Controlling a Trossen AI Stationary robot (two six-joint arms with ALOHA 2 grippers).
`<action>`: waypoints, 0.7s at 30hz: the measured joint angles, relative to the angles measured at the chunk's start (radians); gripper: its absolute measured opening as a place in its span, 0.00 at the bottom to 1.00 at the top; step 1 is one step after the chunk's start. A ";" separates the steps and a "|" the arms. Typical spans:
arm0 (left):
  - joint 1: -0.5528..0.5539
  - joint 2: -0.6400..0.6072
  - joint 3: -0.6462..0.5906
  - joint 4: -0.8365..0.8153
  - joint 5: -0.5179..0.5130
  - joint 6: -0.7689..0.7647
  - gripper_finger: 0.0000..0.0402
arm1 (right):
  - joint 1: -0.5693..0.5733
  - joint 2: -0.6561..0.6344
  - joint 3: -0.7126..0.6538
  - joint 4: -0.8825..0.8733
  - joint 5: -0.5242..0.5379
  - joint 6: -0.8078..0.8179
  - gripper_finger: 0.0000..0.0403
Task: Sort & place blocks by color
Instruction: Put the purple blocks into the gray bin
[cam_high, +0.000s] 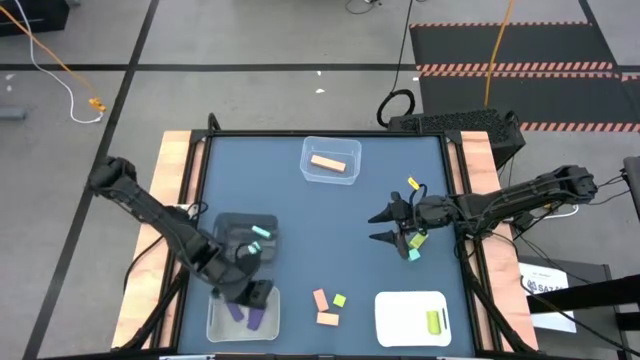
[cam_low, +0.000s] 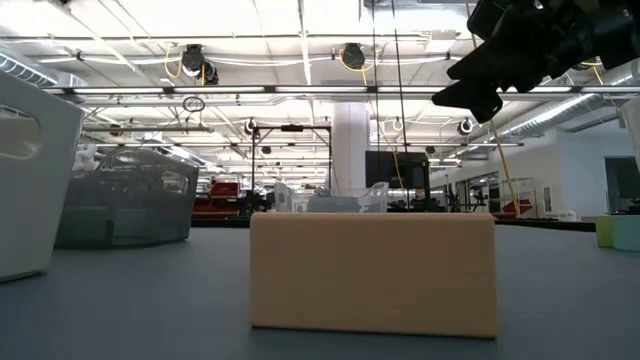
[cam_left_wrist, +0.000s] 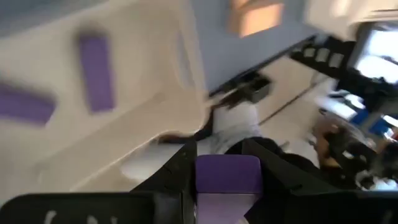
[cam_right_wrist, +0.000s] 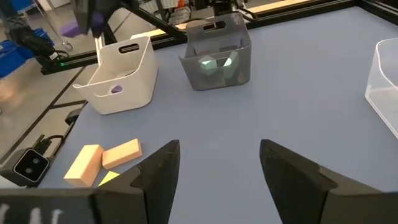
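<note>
My left gripper (cam_high: 257, 296) hangs over the near-left white bin (cam_high: 215, 322), shut on a purple block (cam_left_wrist: 227, 177). Two more purple blocks (cam_left_wrist: 96, 71) lie on that bin's floor. Behind it, a dark bin (cam_high: 228, 225) holds teal blocks (cam_high: 261, 232). My right gripper (cam_high: 375, 227) stands open above the table's right half, with nothing between its fingers (cam_right_wrist: 217, 162). Beside it on the table lie a yellow-green block (cam_high: 419, 240), a teal block (cam_high: 413, 255) and a yellow block (cam_high: 412, 184). Two orange blocks (cam_high: 320, 298) and a yellow-green one (cam_high: 340, 300) lie near the front edge. My left gripper pinches the purple block between its two fingers, one on each of two opposite sides (cam_left_wrist: 202, 180). The fingers slant downward over the white bin. The block is lifted clear, above the bin's rim (cam_right_wrist: 127, 46).
A clear bin (cam_high: 308, 170) at the far middle holds an orange block (cam_high: 327, 163). A second white bin (cam_high: 395, 320) at the near right holds a yellow-green block (cam_high: 434, 321). Open blue tabletop lies between the bins in the middle.
</note>
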 joint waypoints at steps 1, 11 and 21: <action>-0.020 0.009 0.000 -0.008 0.003 -0.042 0.26 | 0.000 0.000 0.000 0.000 0.000 0.000 0.53; -0.088 0.154 -0.001 -0.143 0.024 -0.110 0.31 | -0.001 0.000 0.000 0.024 -0.024 0.003 0.53; -0.069 0.166 -0.001 -0.111 0.034 -0.060 0.43 | 0.002 -0.043 -0.001 0.008 -0.050 -0.027 0.53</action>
